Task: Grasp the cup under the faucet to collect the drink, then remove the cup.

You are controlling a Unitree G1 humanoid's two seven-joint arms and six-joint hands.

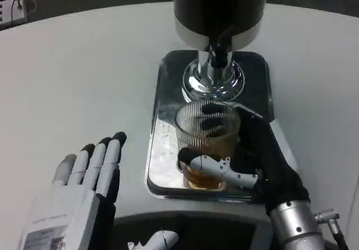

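Ribbed glass cup [206,128] under faucet [219,56], gripped by right robot hand [247,160]

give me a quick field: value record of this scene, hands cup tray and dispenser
cup: ribbed clear glass, amber drink in the bottom, held above the tray
tray: shiny metal tray on the white table
dispenser: dark body, chrome faucet just behind the cup
right hand: wrapped around the cup
left hand: flat, fingers apart, holding nothing, left of the tray
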